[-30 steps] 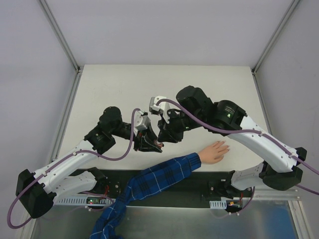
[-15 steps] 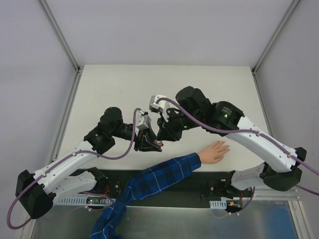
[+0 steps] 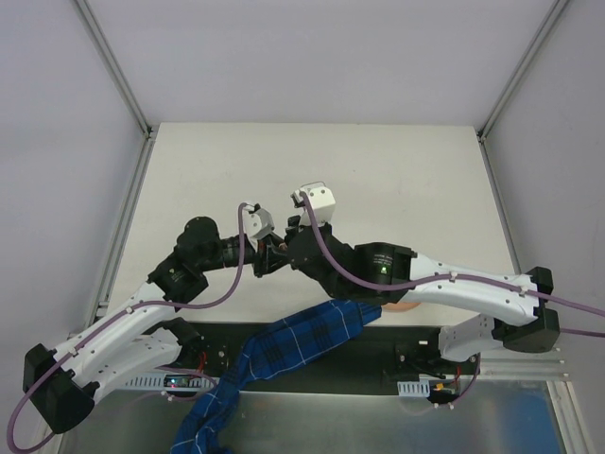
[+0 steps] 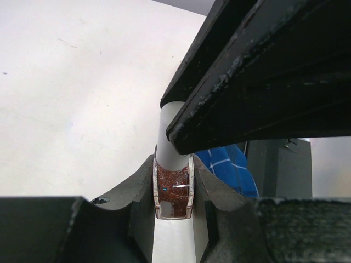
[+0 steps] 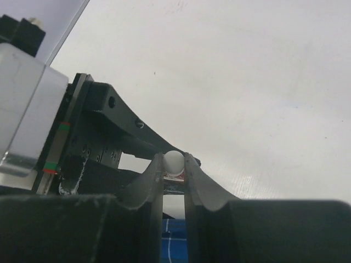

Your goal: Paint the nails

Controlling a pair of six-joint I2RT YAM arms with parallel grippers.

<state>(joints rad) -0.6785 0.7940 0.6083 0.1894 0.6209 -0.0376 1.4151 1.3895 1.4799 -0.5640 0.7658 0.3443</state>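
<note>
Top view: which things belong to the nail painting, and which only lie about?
For the job: bottle in the left jaws; its white cap in the right jaws; hand, mostly hidden under the right arm, nails out of sight.
Only there: sleeve; table.

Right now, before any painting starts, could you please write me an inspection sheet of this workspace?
Surface: off-white table, only faint specks.
Job's things: nails not visible; pale hand almost hidden under the right arm; plaid sleeve at the near edge.
Clutter: nothing seen.
Grippers: left gripper shut on the polish bottle; right gripper shut on its white cap; the two meet above mid-table.
Cables: purple cables run along both arms.
Surroundings: pale walls, metal frame posts.
</note>
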